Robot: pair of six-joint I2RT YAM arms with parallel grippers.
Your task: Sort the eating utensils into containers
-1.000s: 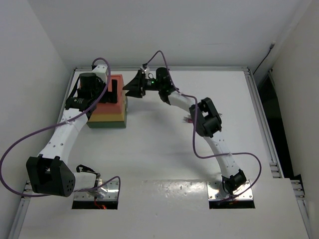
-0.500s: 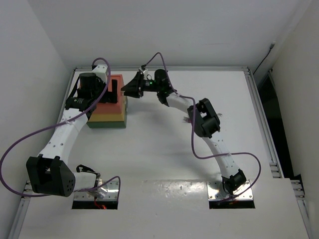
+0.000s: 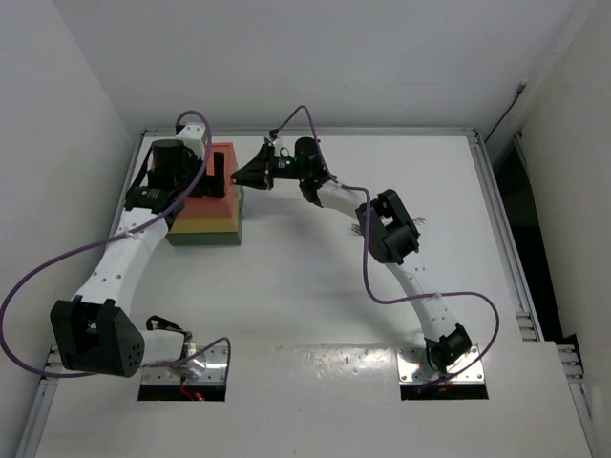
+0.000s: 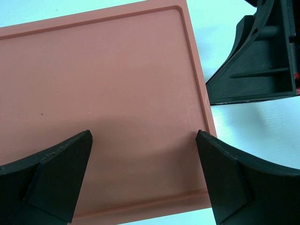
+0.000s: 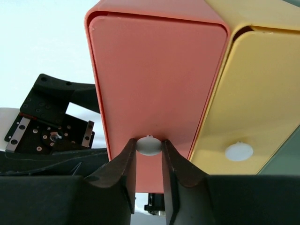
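While the right jaws pinch the white knob (image 5: 149, 145) on the red top drawer (image 5: 150, 79), its slide runs straight back toward that arm. The left jaws gape wide and empty above.

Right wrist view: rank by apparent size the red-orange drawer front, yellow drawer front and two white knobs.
1. Red-orange drawer front
2. Yellow drawer front, partly cut off
3. Red drawer's round white knob and yellow drawer's knob look alike
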